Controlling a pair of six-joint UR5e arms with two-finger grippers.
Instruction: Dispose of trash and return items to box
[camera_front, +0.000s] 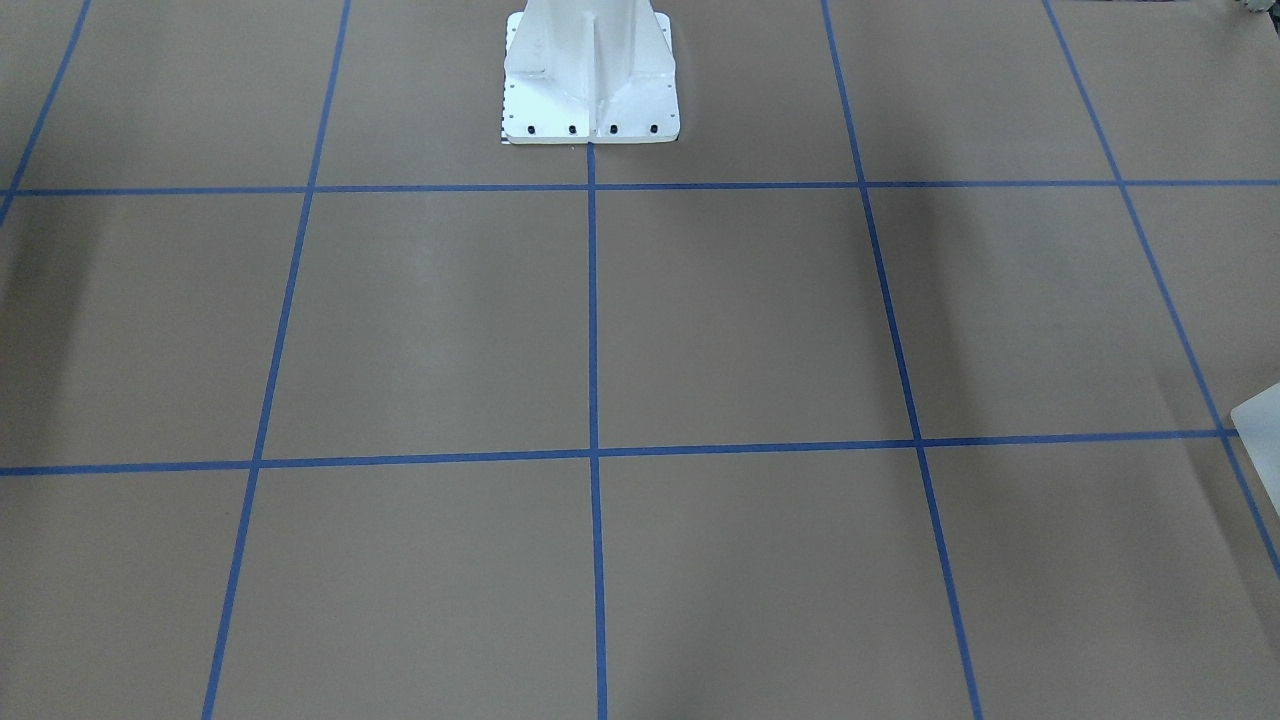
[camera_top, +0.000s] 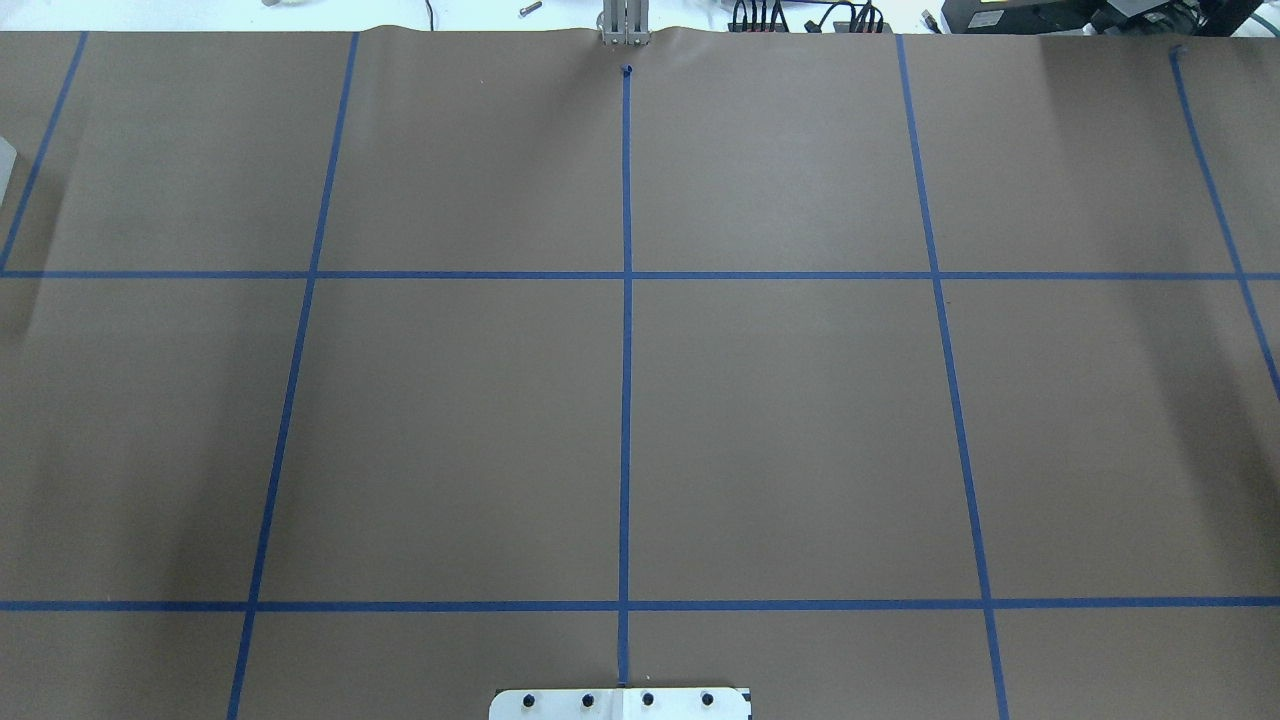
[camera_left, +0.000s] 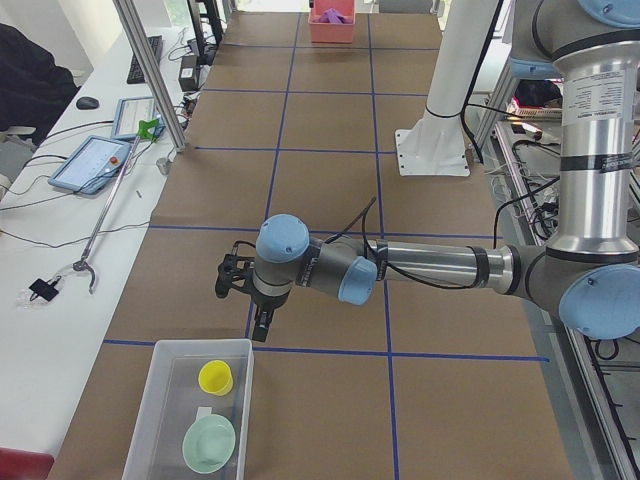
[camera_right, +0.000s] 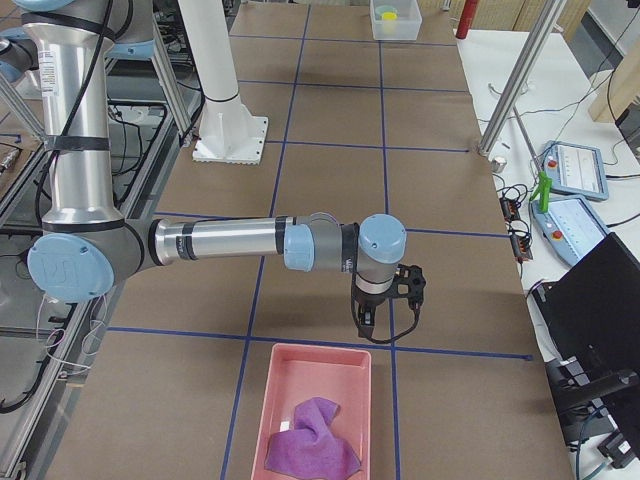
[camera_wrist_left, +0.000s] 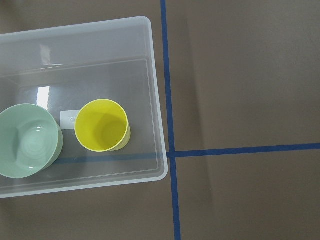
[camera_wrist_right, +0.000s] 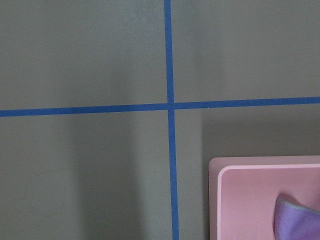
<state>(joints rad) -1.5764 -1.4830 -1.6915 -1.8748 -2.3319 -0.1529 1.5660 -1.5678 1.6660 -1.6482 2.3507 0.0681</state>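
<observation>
A clear plastic box (camera_left: 152, 398) holds a yellow cup (camera_left: 215, 377) and a pale green bowl (camera_left: 208, 443). The left wrist view looks straight down on the box (camera_wrist_left: 156, 100), the cup (camera_wrist_left: 102, 125) and the bowl (camera_wrist_left: 27, 140). My left gripper (camera_left: 260, 328) hangs just beyond the box's far rim. A pink bin (camera_right: 320, 349) holds a purple cloth (camera_right: 312, 440). My right gripper (camera_right: 364, 318) hangs just beyond the bin's far rim. The right wrist view shows the bin's corner (camera_wrist_right: 260, 163) and the cloth (camera_wrist_right: 297, 220). I cannot tell whether either gripper is open or shut.
The white robot pedestal (camera_front: 590, 80) stands at the table's middle edge. The brown table (camera_top: 780, 420) carries a blue tape grid. A corner of the clear box (camera_front: 1262, 425) shows at the front view's right edge. A side bench holds tablets (camera_left: 95, 160) and a grabber tool (camera_left: 95, 235).
</observation>
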